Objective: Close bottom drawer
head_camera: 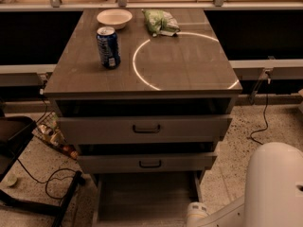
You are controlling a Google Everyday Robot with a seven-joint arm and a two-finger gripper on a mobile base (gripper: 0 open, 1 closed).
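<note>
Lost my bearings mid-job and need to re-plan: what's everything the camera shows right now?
Cabinet: one, grey wood-grain, centre.
Bottom drawer: one, grey tray, pulled far out at the cabinet's foot, running past the lower edge.
Middle drawer: one, grey with a dark handle, above it.
Top drawer: one, grey with a dark handle, under the cabinet top.
Can: one, blue, upright, left on the cabinet top.
Bowl: one, white, back left on top.
Bag: one, green, back centre on top.
Light ring: one, white, right part of the top.
Cable: one, black, on the floor at right.
Robot arm: one, white, lower right.
Gripper: not in view, past the lower edge.
</note>
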